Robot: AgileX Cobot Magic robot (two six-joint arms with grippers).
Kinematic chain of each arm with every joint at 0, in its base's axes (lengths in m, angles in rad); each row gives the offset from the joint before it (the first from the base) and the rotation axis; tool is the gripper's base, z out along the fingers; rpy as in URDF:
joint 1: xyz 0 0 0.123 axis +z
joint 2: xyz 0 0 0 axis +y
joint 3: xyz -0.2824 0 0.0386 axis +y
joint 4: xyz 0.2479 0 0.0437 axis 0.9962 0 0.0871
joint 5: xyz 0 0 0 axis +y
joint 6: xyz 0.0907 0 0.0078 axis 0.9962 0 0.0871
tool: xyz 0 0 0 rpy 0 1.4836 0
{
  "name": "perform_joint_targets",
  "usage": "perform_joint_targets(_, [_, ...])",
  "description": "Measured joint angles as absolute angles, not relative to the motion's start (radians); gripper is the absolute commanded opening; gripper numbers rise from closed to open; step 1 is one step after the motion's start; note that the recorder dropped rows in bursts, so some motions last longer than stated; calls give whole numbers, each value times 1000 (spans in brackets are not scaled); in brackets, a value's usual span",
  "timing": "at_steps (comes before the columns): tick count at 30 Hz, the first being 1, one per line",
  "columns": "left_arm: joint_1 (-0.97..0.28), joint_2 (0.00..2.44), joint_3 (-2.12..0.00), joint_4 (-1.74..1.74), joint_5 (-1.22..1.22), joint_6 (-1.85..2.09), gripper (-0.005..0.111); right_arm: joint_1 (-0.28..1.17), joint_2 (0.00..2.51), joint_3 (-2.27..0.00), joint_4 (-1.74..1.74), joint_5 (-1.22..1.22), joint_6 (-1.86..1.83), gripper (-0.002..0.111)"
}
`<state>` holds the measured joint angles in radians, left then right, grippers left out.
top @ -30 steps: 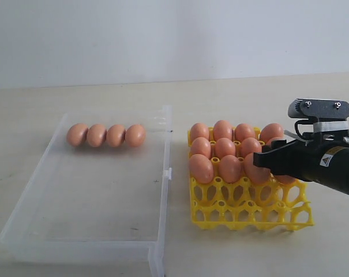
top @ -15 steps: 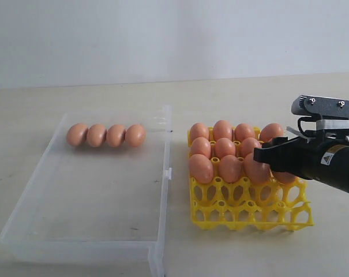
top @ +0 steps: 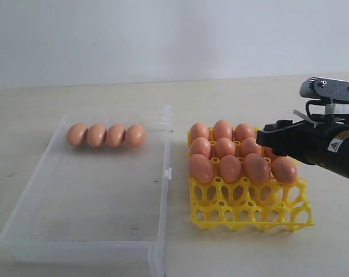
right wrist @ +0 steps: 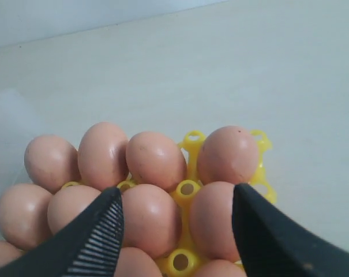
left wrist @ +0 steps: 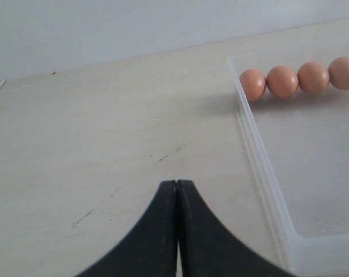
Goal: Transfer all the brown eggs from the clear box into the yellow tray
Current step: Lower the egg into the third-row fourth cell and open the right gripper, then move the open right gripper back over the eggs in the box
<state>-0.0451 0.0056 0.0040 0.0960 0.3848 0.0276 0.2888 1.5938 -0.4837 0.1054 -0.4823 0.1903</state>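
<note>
From where I stand, four smooth orange-brown eggs [top: 106,135] lie in a touching row against the far wall of the shallow clear plastic box [top: 93,196]. The rest sit in the bright yellow plastic lattice tray [top: 249,210] just beside it. The filled cells [top: 229,167] take up the three rear rows as far as I can see, and the near row of cups stands bare. The right gripper [right wrist: 177,199] hangs over the tray's right side with its black jaws spread wide and nothing between them. The left gripper [left wrist: 177,190] has its jaws pressed together over the pale table [top: 249,98] outside the box, well away from the work. I judge the next job is fetching another egg. It should rise clear of the seated eggs before crossing, so that no finger clips one. The row's end egg nearest the tray looks the best pick, since one side of it is free. The fingers should straddle its narrow waist and close gently. It should then go down upright into a bare near cup.
</note>
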Motion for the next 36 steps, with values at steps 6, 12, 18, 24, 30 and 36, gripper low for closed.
perform_joint_targets(6, [-45, 6, 4, 96, 385, 28, 0, 289, 1592, -484, 105, -482, 203, 55])
perform_joint_targets(12, [-45, 6, 4, 96, 385, 28, 0, 289, 1592, -485, 105, -477, 221, 55])
perform_joint_targets(18, [-45, 6, 4, 96, 385, 28, 0, 342, 1546, -608, 56, -256, 245, 45])
perform_joint_targets(24, [-45, 6, 4, 96, 385, 28, 0, 438, 1553, -859, 15, 63, 195, 1])
perform_joint_targets(30, [-45, 6, 4, 96, 385, 28, 0, 546, 1692, -1113, 51, 364, 71, 0])
perform_joint_targets(36, [-45, 6, 4, 96, 385, 28, 0, 643, 1895, -1403, 146, 560, -45, 2])
